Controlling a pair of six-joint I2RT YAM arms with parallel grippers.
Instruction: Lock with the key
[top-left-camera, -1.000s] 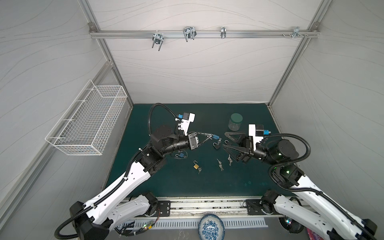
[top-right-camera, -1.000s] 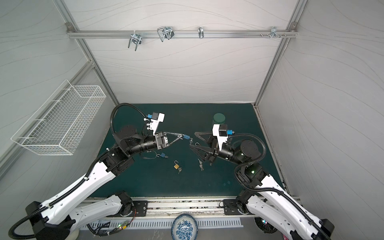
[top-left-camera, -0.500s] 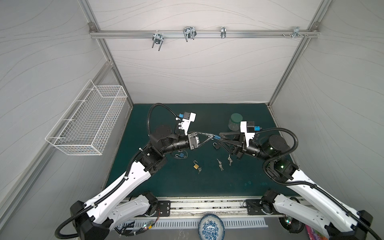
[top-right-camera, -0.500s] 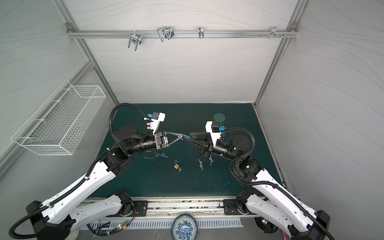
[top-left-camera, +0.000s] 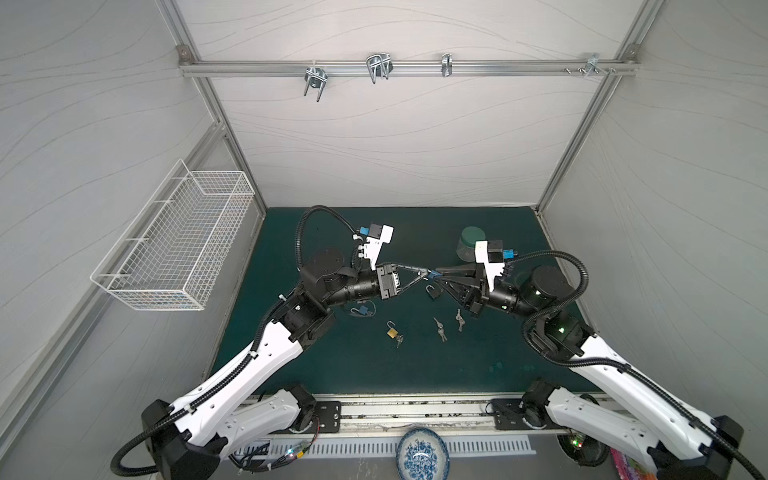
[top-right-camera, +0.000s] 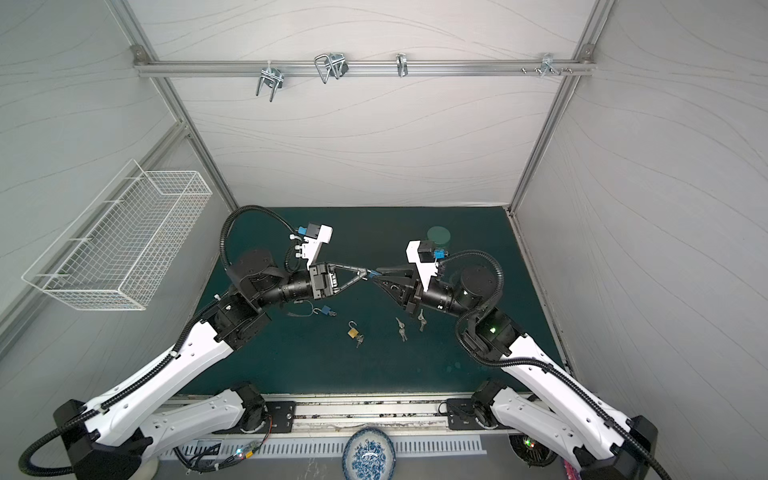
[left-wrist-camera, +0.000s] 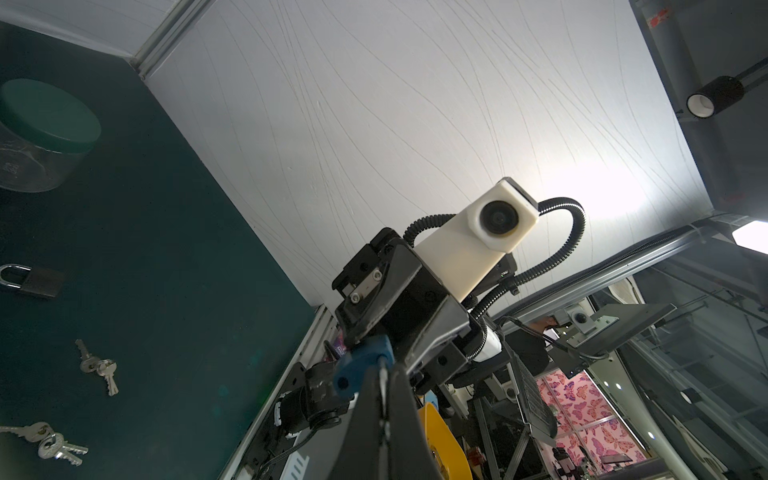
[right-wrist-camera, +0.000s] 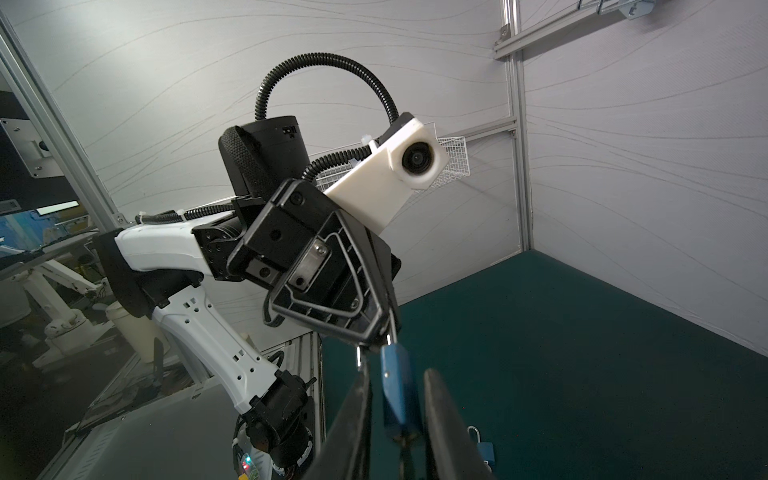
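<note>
Blue padlock (right-wrist-camera: 395, 386) aloft above the desk (top-left-camera: 374, 374), between both arms | left gripper (top-left-camera: 426, 273) pinched tight on its shackle | right gripper (right-wrist-camera: 398, 370) straddles the body, jaws apart, slim gaps either side, no grip yet | body's long axis points into right gripper | key bunch (top-left-camera: 439, 329) lies below, nearer right arm

I see a blue padlock (right-wrist-camera: 395, 386) between the black right fingers (right-wrist-camera: 440, 415); below them the bench (top-left-camera: 332, 365) is dark green, with a brass padlock (top-left-camera: 391, 332), a black padlock (top-left-camera: 433, 293) and silver keys (top-left-camera: 439, 330).
</note>
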